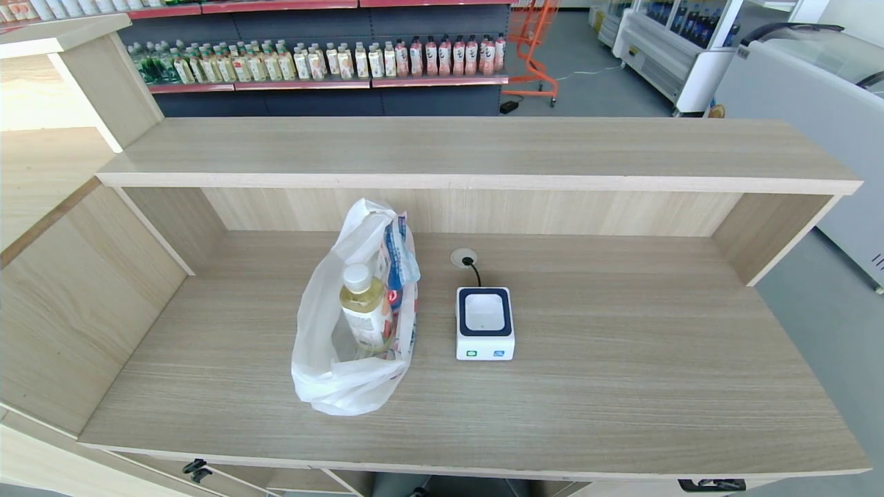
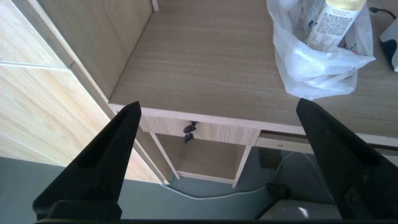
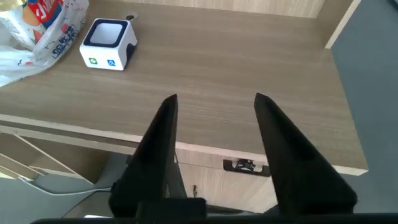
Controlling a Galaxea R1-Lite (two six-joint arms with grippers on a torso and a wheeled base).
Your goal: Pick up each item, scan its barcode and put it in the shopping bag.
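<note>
Shopping bag [image 1: 323,386], in the head view, holds a standing bottle [image 1: 364,310] beside the scanner [image 1: 485,323]. Wrist views show left tool [image 2: 219,104] and right tool [image 3: 216,98] released, empty.

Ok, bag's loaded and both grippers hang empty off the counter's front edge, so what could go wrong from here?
1. The bottle stands upright in the slumped shopping bag; a nudge might tip it out the open mouth.
2. The scanner sits close beside the bag, so reaching in could knock it.
3. The left gripper and right gripper sit off the counter edge; a low approach could clip it.
</note>
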